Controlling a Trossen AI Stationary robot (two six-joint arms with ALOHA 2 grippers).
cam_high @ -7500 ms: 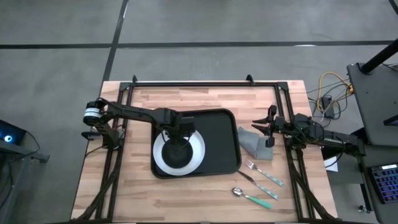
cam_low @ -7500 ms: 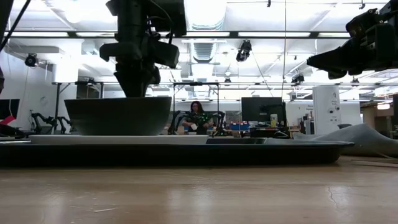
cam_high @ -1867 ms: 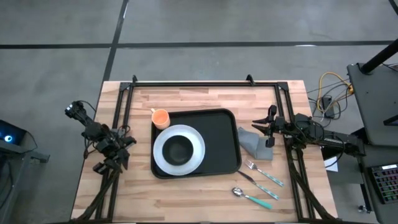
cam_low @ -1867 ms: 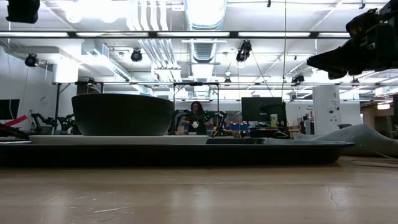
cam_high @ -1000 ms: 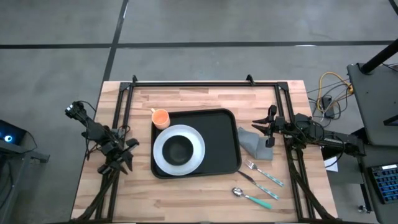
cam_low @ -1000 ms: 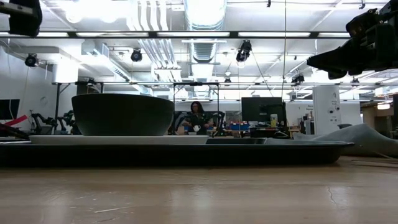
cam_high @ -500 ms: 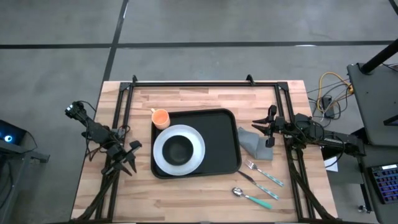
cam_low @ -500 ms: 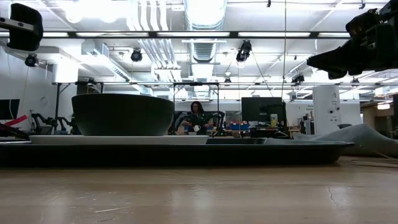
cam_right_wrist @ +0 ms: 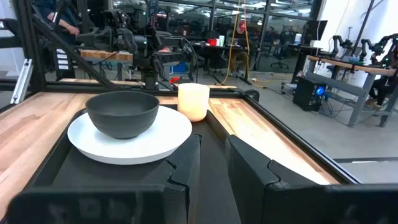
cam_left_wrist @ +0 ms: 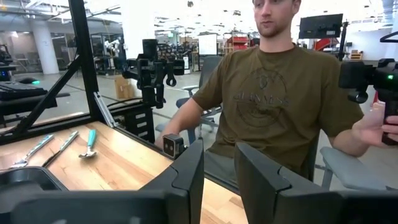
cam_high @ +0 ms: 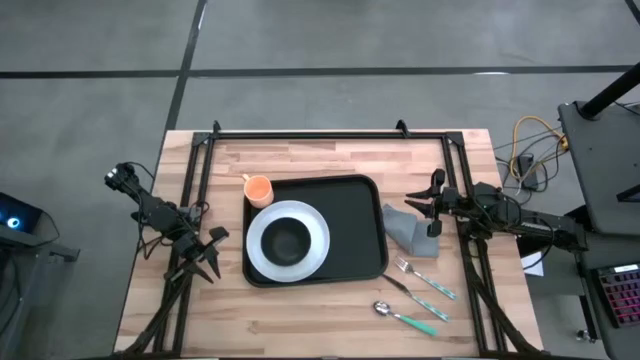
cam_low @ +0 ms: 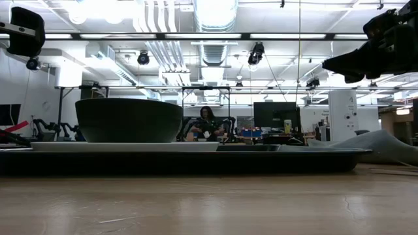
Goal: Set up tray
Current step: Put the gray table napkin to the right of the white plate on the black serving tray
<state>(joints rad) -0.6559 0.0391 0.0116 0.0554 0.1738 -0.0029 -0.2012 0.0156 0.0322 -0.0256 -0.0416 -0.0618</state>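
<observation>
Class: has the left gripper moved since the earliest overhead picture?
Yes. The left gripper has left the bowl and now sits beyond the tray's left edge.

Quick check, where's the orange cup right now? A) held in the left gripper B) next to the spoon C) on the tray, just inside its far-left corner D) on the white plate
C: the orange cup stands on the tray, inside its corner, apart from the white plate, with neither gripper near it.

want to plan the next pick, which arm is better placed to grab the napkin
Right, likely. The right claw hangs just beside the grey napkin, right of the tray. The left claw sits at the table's far left edge, across the tray.
</observation>
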